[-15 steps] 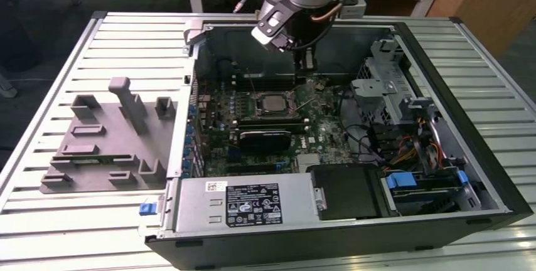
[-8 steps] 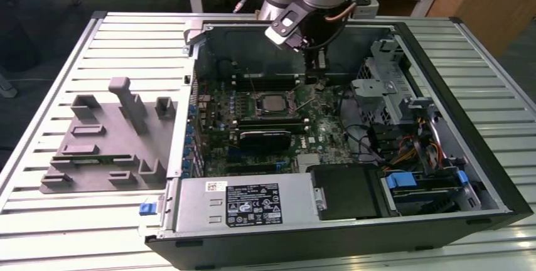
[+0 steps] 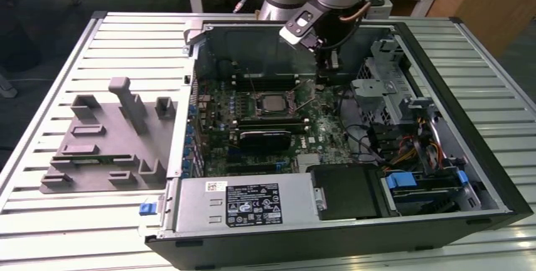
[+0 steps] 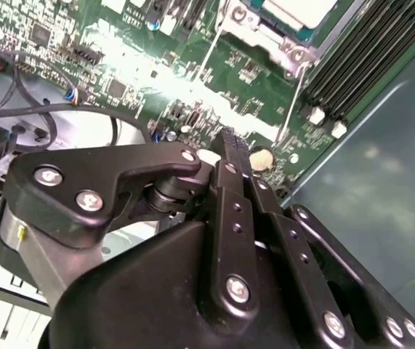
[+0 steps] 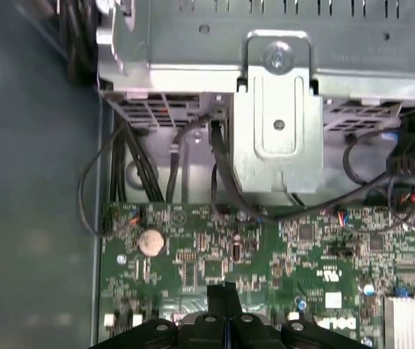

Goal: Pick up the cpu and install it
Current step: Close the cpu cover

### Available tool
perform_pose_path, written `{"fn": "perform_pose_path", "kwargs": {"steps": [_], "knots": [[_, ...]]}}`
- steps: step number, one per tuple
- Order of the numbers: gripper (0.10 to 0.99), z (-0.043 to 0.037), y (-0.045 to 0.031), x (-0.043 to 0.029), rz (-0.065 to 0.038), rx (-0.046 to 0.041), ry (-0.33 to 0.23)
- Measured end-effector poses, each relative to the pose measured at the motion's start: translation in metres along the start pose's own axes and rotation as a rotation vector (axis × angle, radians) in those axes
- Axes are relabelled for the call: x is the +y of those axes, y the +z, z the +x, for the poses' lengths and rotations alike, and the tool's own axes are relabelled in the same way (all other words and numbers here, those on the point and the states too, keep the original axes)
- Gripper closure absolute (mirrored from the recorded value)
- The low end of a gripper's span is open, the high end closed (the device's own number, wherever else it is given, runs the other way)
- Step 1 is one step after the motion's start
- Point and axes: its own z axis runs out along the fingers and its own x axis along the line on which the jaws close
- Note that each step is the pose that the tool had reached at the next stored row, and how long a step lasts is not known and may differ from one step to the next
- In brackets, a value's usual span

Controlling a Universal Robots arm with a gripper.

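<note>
We log: cpu (image 3: 270, 103) lying in its socket (image 4: 245, 20), seating seemingly done; hand (image 3: 332, 63) clenched, empty, hovering near it; latching would call for fine alignment.

The cpu (image 3: 270, 103) is a small flat square with a pale silver-grey metal top and a thin darker rim. In the exterior view it sits just above and left of the frame's centre. It lies flat and level in the metal socket frame (image 3: 251, 109) on the green motherboard (image 3: 322, 130). In the second wrist view a corner of its bright lid (image 4: 300, 10) shows inside that frame.
</note>
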Motion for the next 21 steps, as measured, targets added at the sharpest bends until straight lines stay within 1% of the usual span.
{"fn": "perform_pose_path", "kwargs": {"steps": [4, 7, 12, 18, 21], "knots": [[0.980, 0.0001, 0.0015, 0.0061, 0.000, -0.0004, 0.008], [0.980, 0.0001, 0.0044, 0.0084, 0.000, -0.0009, 0.017], [0.980, 0.0002, 0.0111, 0.0098, 0.001, -0.0024, 0.042], [0.980, 0.0003, 0.0195, 0.0099, 0.001, -0.0041, 0.074], [0.980, 0.0003, 0.0213, 0.0100, 0.002, -0.0051, 0.088]]}}
